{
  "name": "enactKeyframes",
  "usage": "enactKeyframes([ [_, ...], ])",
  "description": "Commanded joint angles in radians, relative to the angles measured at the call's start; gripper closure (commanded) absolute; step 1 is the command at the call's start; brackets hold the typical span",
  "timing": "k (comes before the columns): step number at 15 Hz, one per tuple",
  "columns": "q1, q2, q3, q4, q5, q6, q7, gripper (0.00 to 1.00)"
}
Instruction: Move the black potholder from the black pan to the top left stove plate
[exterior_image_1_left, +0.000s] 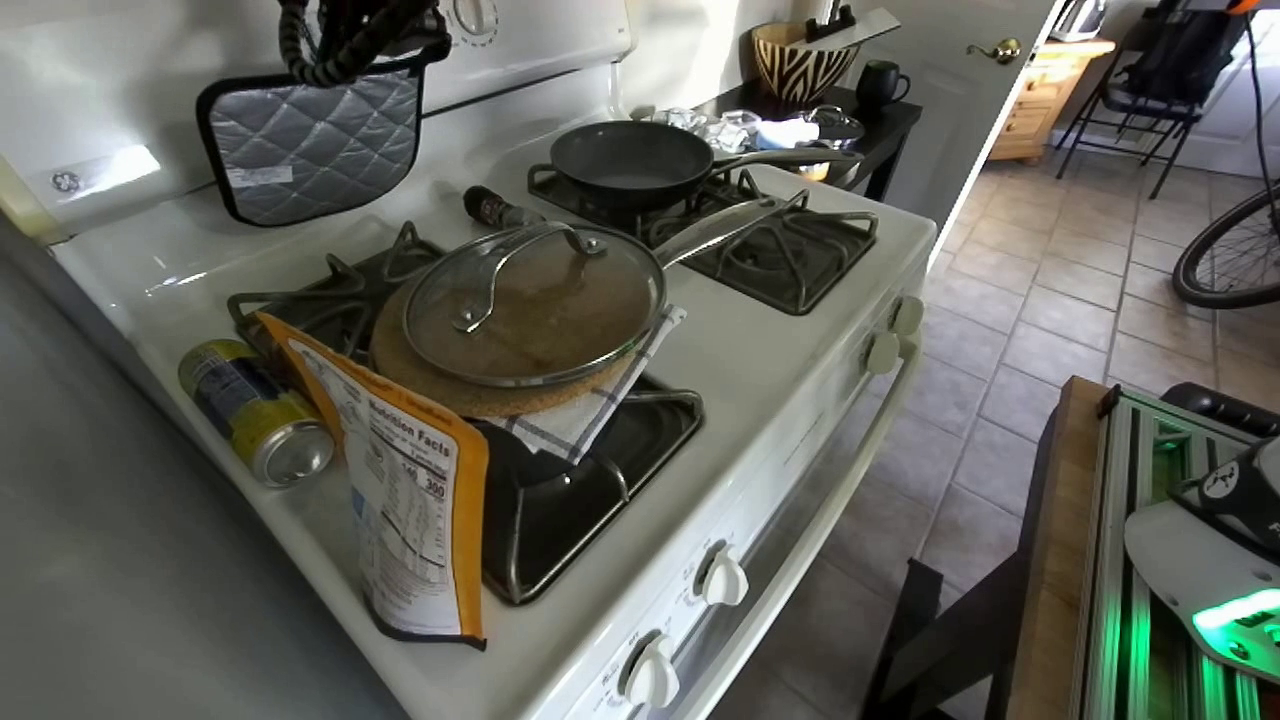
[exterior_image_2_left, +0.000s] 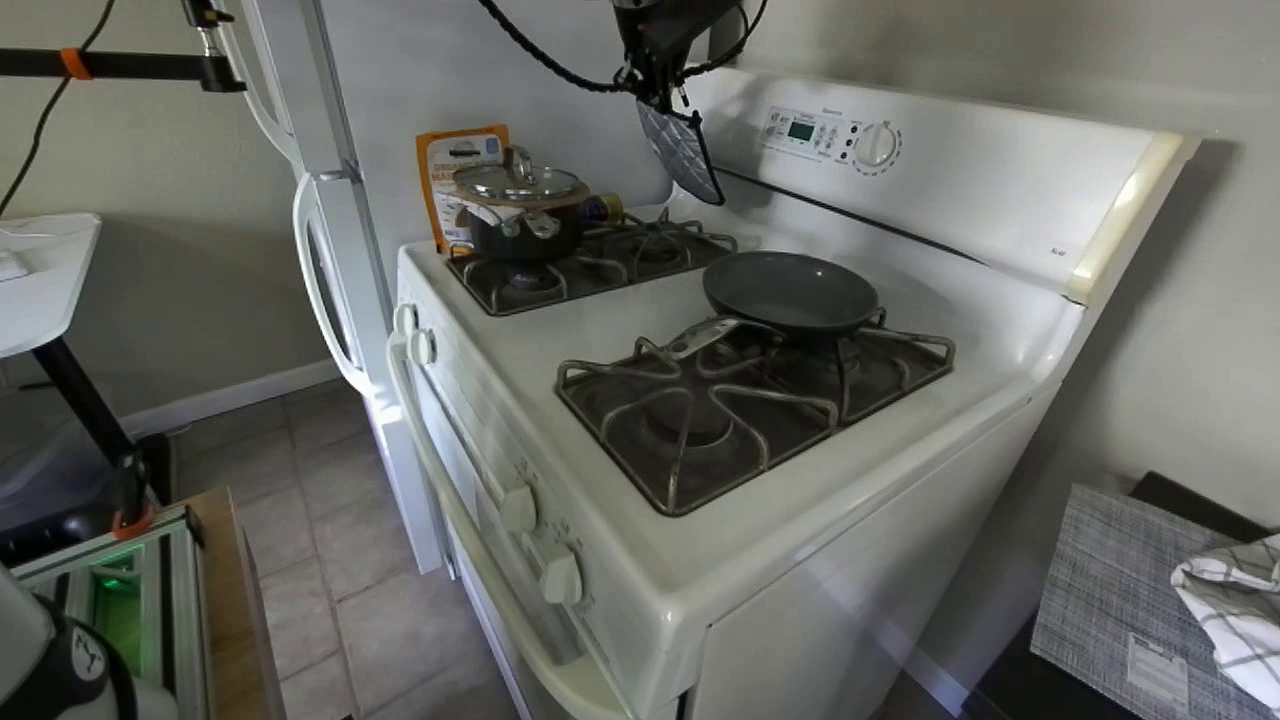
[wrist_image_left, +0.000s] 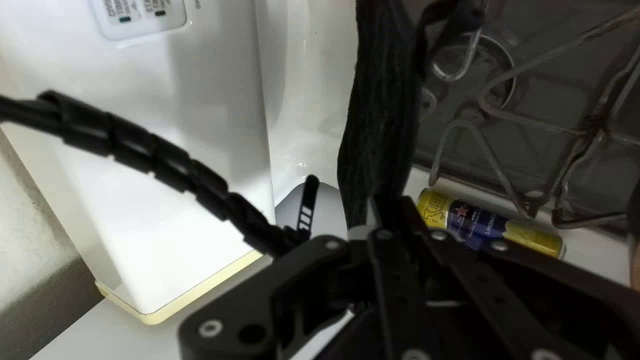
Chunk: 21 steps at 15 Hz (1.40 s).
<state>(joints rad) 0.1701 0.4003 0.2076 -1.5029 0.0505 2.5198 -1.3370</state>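
Wrist view shows my gripper (wrist_image_left: 387, 205) clamped on the hanging potholder (wrist_image_left: 377, 132), with the top left stove plate (wrist_image_left: 480, 82) at its two o'clock, so I should shift that way, avoid the can (wrist_image_left: 480, 222) at four, and lower gently before releasing.

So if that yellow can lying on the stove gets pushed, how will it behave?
The yellow can would likely roll, as it lies on its rounded side on the glossy white stove top. The burner grate close along one side would probably stop it that way. Its smooth, shiny metal end suggests it may be slippery to grip.
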Motion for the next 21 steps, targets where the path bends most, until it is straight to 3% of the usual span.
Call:
enactKeyframes([
  [1, 0.015, 0.079, 0.01, 0.091, -0.055, -0.037, 0.04, 1.0],
  [10, 0.017, 0.148, 0.017, 0.129, -0.057, -0.07, 0.073, 1.0],
  [15, -0.004, 0.162, 0.065, 0.157, 0.008, -0.238, 0.037, 1.0],
  [21, 0.013, 0.174, 0.055, 0.21, 0.002, -0.412, 0.069, 1.0],
])
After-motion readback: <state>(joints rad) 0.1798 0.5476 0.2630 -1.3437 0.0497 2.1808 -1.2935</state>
